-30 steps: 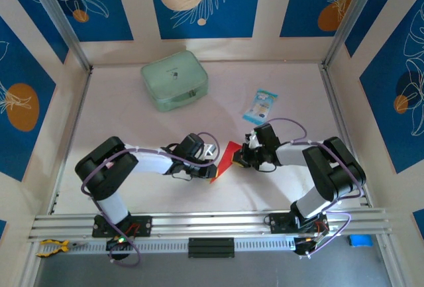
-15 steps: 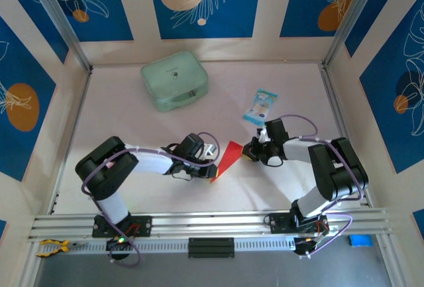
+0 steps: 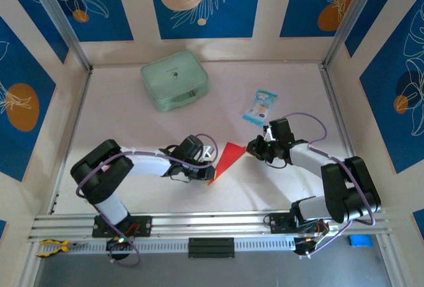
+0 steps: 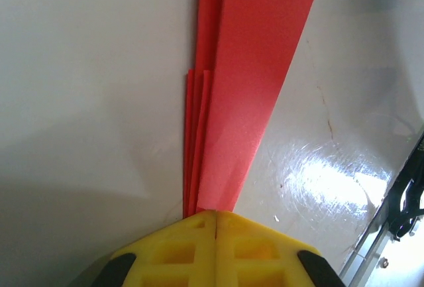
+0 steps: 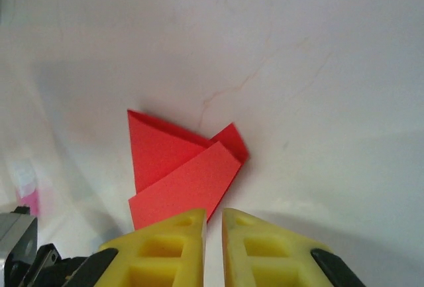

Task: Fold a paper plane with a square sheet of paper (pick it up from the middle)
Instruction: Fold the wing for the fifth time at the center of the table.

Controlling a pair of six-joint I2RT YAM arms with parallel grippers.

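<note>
Lying on the table [image 3: 132,128], the creased square sheet of paper [image 3: 227,158] is pinched at its narrow end by the closed left gripper [image 4: 215,215], its long axis aimed at the right gripper [image 5: 213,219], narrowly parted and empty just beside the wide end.

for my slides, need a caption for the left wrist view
Close-up: left tool shut on the creased red paper, which stretches away across the pale table.

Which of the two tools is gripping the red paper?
The left tool, shut on the edge of the folded red paper. The right tool sits beside it, jaws slightly apart, nothing between them.
</note>
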